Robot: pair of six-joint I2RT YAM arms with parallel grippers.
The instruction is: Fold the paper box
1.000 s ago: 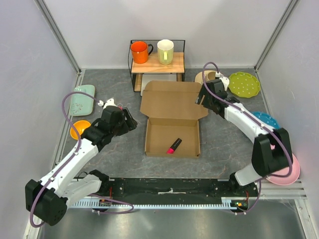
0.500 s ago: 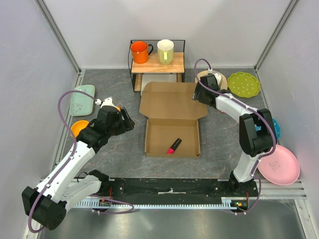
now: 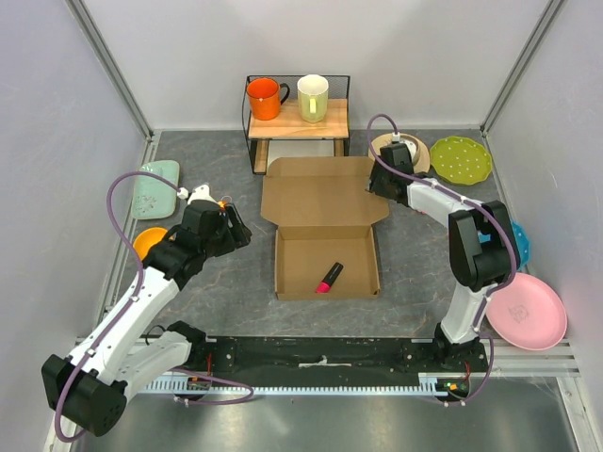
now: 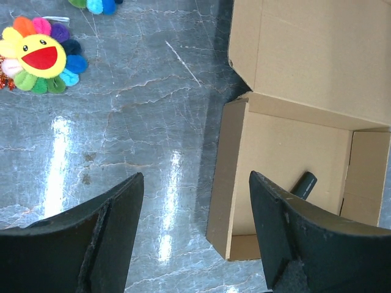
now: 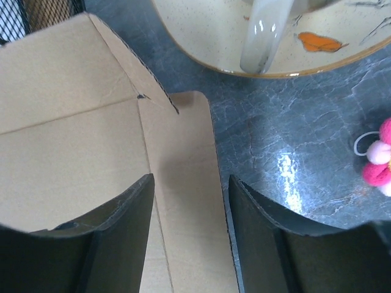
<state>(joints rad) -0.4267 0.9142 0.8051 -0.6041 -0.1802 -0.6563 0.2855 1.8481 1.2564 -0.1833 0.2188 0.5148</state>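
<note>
- The paper box [image 3: 325, 202] lay mid-frame on the surface [image 3: 236, 292], its lid flat toward the top and a pink marker [image 3: 328, 276] in its tray.
- Your right pincer [image 5: 190, 180] was open, straddling the lid's right-hand flap.
- Your left pincer [image 4: 195, 177] was open, left of the tray and apart from it.
- With the tray unheld, lifting the lid might have dragged the box, and a skewed pinch could have crumpled the flap.

The grey marbled table [image 3: 236, 292] carries the paper box [image 3: 325, 202], a rack [image 3: 292, 125] and a green plate [image 3: 462, 158].
</note>
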